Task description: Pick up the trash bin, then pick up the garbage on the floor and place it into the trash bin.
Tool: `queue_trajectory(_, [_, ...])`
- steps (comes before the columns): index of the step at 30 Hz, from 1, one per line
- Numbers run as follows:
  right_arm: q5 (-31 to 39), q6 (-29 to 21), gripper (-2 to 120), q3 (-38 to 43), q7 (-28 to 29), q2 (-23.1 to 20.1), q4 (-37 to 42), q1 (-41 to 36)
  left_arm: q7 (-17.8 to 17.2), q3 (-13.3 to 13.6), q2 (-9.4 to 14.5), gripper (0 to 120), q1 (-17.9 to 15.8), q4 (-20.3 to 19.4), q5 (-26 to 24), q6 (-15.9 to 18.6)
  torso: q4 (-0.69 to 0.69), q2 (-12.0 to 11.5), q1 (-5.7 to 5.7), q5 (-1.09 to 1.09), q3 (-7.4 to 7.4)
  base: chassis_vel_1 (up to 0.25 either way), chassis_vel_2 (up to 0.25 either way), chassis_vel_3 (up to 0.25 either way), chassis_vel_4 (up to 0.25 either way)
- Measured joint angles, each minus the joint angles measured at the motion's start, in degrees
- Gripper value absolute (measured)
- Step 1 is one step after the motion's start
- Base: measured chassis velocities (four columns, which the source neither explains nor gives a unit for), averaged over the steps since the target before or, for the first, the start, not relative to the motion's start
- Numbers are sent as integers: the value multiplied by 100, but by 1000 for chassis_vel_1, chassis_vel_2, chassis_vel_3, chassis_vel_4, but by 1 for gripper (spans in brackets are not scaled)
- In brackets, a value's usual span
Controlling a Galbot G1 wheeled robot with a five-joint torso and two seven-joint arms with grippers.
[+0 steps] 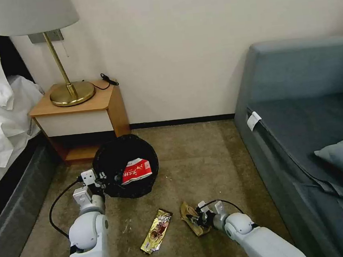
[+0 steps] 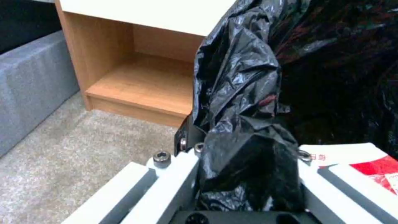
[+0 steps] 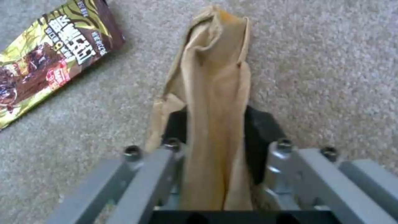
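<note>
Left tool (image 1: 100, 183) is closed on the near-left rim of the trash bin (image 1: 113, 158), pinching the black bag liner (image 2: 236, 77) w/ the rim. The bin is tilted, its mouth facing the camera, in front of the nightstand (image 1: 92, 107) at far left. A red-and-white packet (image 1: 136, 170) lies already inside the bin.

Right tool (image 1: 202, 218) is low at the carpet (image 1: 198, 158), right of centre, near. Its pads sit on both sides of the tan paper wad (image 3: 215, 93) and seem closed on it; the paper is squeezed narrow between them. I cannot tell if the wad is lifted yet or touches the floor.

The gold-brown wrapper (image 1: 157, 230) lies flat on the carpet just left of the wad, apart from it.

Handling, as I judge: the wad is very light, soft and crushable, so a pinch across its middle is enough, no strong force needed. It can slip out if only a loose fold is caught. The wrapper is thin, flat, prob. slippery foil; better take it at one edge or end. The bin is light, but the liner is slick, so the grip should include the stiff rim.
</note>
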Motion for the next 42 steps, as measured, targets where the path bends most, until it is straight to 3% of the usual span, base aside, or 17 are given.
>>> queue_trajectory(4, [-35, 83, 2, 12, 2, 11, -13, 1, 6, 0, 0, 1, -16, 3, 0, 0, 0, 0, 0, -2, 0, 0, 0, 0, 0])
queue_trajectory(6, [-48, 105, 0, 16, 3, 14, -20, 0, 8, 0, -1, 1, -14, 3, -1, 0, 0, 0, 0, -1, 0, 0, 0, 0, 0])
queue_trajectory(23, [-233, 424, 0, 12, -55, 49, -139, 3, 13, -14, -7, 1, -8, 9, -3, 0, -1, 0, 0, -2, 0, 0, 0, 0, 0])
queue_trajectory(42, [-460, 1191, 0, 293, -41, 244, -180, 7, 12, 5, -8, 1, -58, 63, -10, 0, -1, -1, 0, -1, 1, 0, 0, 0, 0])
